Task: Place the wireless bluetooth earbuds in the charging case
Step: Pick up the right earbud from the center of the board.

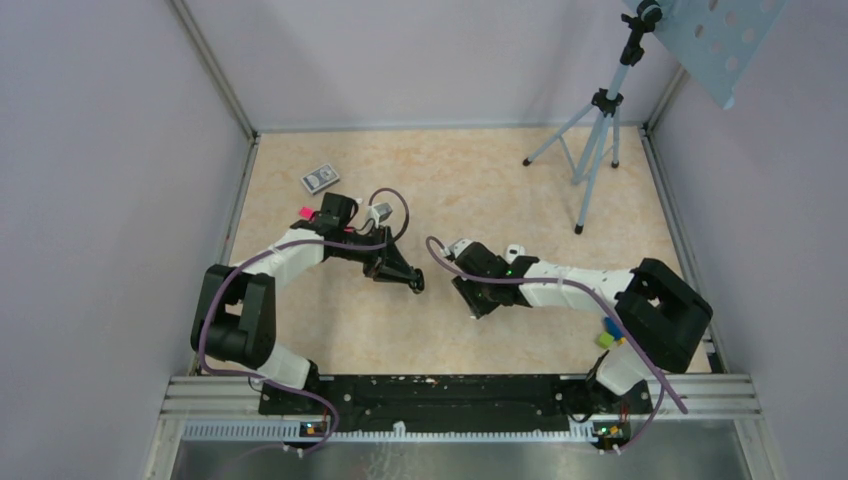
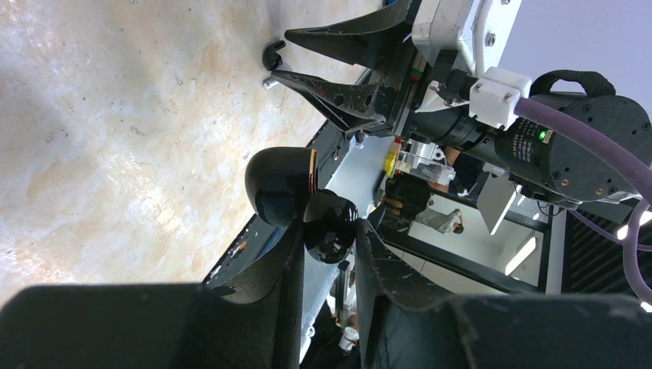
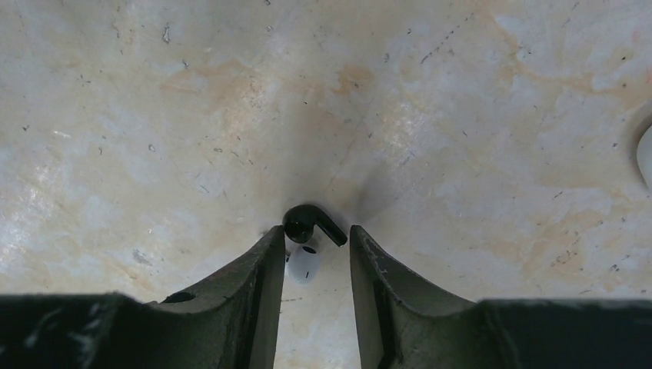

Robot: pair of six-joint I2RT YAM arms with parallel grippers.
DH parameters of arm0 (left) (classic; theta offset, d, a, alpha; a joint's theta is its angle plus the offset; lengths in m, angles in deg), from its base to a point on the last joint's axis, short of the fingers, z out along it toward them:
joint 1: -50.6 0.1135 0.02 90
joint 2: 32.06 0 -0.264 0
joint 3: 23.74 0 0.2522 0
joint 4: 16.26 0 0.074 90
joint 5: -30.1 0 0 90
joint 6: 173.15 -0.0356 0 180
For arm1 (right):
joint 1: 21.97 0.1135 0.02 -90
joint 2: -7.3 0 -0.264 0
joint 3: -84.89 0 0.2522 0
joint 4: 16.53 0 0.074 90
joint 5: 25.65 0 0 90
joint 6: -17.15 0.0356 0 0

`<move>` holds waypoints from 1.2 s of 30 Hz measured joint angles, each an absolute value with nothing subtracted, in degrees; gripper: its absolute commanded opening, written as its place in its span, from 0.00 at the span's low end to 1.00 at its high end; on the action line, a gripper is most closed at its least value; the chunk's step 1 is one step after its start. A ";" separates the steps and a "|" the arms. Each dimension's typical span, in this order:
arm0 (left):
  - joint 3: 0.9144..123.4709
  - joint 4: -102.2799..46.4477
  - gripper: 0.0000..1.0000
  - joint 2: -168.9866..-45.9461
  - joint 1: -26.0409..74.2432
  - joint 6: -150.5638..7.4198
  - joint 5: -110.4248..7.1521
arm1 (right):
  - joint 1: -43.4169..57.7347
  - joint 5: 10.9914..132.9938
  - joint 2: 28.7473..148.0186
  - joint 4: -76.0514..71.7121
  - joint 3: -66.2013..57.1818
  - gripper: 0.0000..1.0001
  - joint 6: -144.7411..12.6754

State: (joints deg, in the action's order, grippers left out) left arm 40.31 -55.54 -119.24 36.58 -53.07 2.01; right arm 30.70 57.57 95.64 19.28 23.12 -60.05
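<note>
Grippers nearly meet mid-table in the overhead view. The left gripper reaches in from 9 o'clock with its elbow folded back. The right gripper comes in from 3 o'clock on a long, low, stretched-out arm. The earbuds are too tiny to pick out from up here.

Left wrist cam: the left gripper is clamped on a glossy black charging case, which looks flipped open, and holds it up off the surface. Up at 12 o'clock the right gripper points down at the table with a black earbud right at its tips.

Right wrist cam is the one that matters. The black earbud lies on the table at 12 o'clock from the right gripper, just past the fingertips and centred on the gap. Its long axis runs from about 10 to 4 o'clock, so the stem lies slanted across the gap rather than along it. A white earbud sits deeper between the fingers, hugging the left-hand one. The jaws stand partly apart and aren't pinching either bud as far as can be seen. The right arm is clearly the nearer one, so the pick looks like its job while the left presents the case.
</note>
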 measured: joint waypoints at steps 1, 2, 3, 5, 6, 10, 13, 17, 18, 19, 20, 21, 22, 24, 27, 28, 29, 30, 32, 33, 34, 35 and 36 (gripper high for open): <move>40.31 -55.52 0.00 -119.24 36.58 -53.07 1.99 | 30.67 57.59 95.77 19.19 23.12 0.33 -60.33; 40.31 -55.49 0.00 -119.32 36.58 -53.07 1.99 | 30.61 57.63 95.92 19.06 23.12 0.32 -60.47; 40.33 -55.49 0.00 -119.37 36.58 -53.07 1.99 | 30.54 57.63 96.07 18.91 23.12 0.30 -60.68; 40.41 -55.47 0.00 -119.67 36.58 -53.07 1.99 | 30.32 57.61 96.23 18.62 23.12 0.28 -60.84; 40.46 -55.43 0.00 -119.85 36.58 -53.07 1.97 | 30.15 57.59 96.29 18.32 23.12 0.28 -60.86; 40.50 -55.17 0.00 -120.00 36.60 -53.04 2.01 | 29.30 57.43 96.31 17.66 23.12 0.27 -60.86; 40.55 -54.88 0.00 -120.00 36.60 -53.07 2.03 | 28.45 57.28 96.34 17.22 23.12 0.25 -60.84; 40.61 -54.62 0.00 -120.00 36.60 -53.07 2.17 | 27.18 57.30 96.34 16.55 23.12 0.20 -60.64; 40.61 -54.55 0.00 -120.00 36.60 -53.07 2.17 | 26.87 57.32 96.34 16.41 23.12 0.20 -60.57; 40.61 -54.49 0.00 -120.00 36.60 -53.07 2.19 | 26.57 57.37 96.34 16.22 23.14 0.20 -60.31; 40.61 -54.44 0.00 -120.00 36.60 -53.07 2.19 | 26.39 57.37 96.34 16.06 23.14 0.20 -60.20; 40.61 -54.42 0.00 -120.00 36.60 -53.07 2.19 | 26.24 57.50 96.34 15.91 23.14 0.21 -60.05; 40.61 -54.42 0.00 -120.00 36.58 -53.07 2.19 | 26.22 57.52 96.36 15.78 23.14 0.24 -59.83; 40.61 -54.40 0.00 -120.00 36.60 -53.04 2.25 | 26.13 57.63 96.36 15.26 23.42 0.29 -59.55; 40.61 -54.40 0.00 -120.00 36.58 -53.04 2.69 | 26.13 57.96 96.42 15.04 24.06 0.30 -59.15; 40.61 -54.40 0.00 -120.00 36.60 -53.04 2.86 | 26.13 58.02 96.42 14.82 24.30 0.30 -59.11; 40.61 -54.38 0.00 -120.00 36.58 -53.07 3.06 | 26.13 58.07 96.42 14.75 24.49 0.30 -59.09; 40.61 -54.40 0.00 -120.02 36.58 -53.07 3.28 | 26.11 58.09 96.42 14.62 24.60 0.29 -59.09; 40.66 -54.40 0.00 -120.11 36.58 -53.07 3.48 | 26.13 58.11 96.42 14.49 24.60 0.27 -59.09; 40.68 -54.42 0.00 -120.13 36.58 -53.07 3.50 | 26.13 58.11 96.45 14.49 24.60 0.27 -59.09; 40.74 -54.40 0.00 -120.13 36.58 -53.07 3.56 | 26.11 58.11 96.47 14.40 24.60 0.26 -59.09; 40.83 -54.42 0.00 -120.13 36.58 -53.07 3.61 | 26.11 58.09 96.53 14.36 24.60 0.25 -59.09; 40.92 -54.42 0.00 -120.13 36.58 -53.07 3.65 | 26.11 58.05 96.58 14.23 24.60 0.23 -59.11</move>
